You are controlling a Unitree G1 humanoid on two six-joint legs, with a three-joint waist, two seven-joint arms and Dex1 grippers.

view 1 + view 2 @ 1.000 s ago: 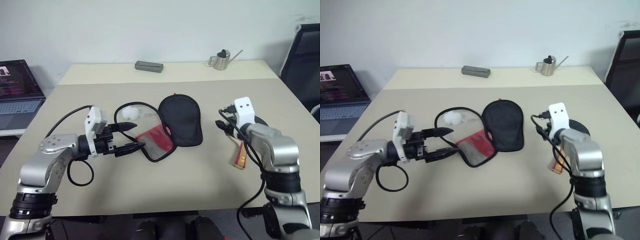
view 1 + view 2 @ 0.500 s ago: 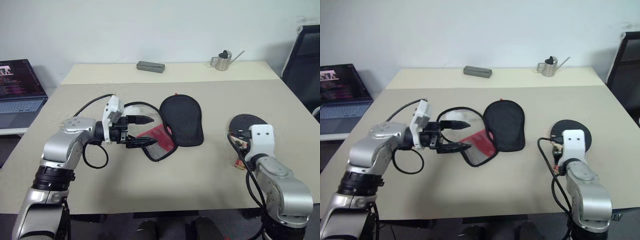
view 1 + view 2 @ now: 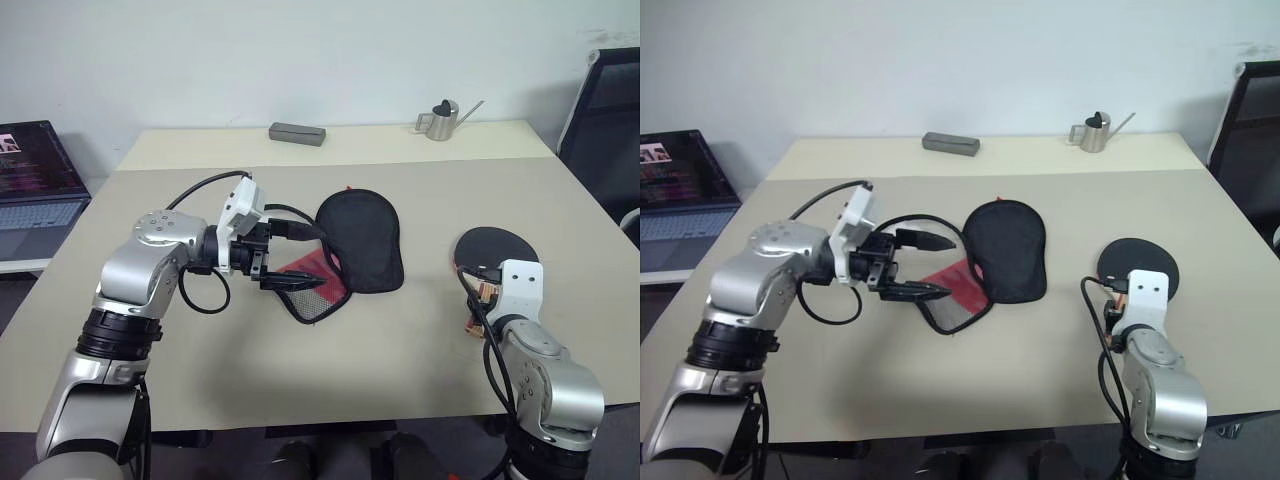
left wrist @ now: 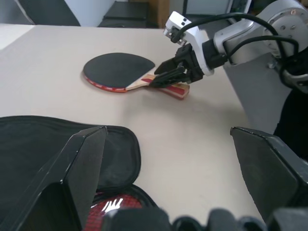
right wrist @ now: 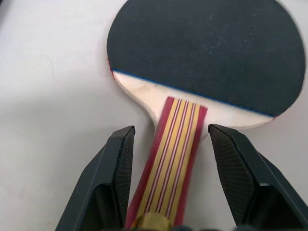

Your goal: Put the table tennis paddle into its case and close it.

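Our right gripper [image 5: 169, 183] sits low at the near right of the table [image 3: 400, 350], its two black fingers [image 5: 118, 168] parted to either side of the handle of the table tennis paddle [image 3: 492, 246]. The wrist view shows a gap between each pad and the striped red and tan wood, so we straddle the handle without pinching it. The paddle lies flat on the table, black rubber face up, its round blade pointing away from us and its handle toward us.

Our left gripper [image 3: 298, 258] reaches in from the left, pointing toward the right, with its jaws spread wide and holding nothing. It hovers over the near left edge of the case [image 3: 358, 240], one finger above the other, the lower one just over the red panel and mesh pocket [image 3: 312, 282]. We cannot tell whether that lower finger touches the fabric.

The case lies near the middle of the table, well apart from the paddle and to its left. Its black paddle-shaped flap lies flat, with the red and mesh part at its near left corner.

Farther back, on the lighter rear table [image 3: 200, 148], we see a grey rectangular block [image 3: 297, 133] and a small metal watering can [image 3: 441, 120]. A laptop [image 3: 35, 185] with its screen lit stands off to the left. A dark chair [image 3: 608, 110] stands at the right edge.
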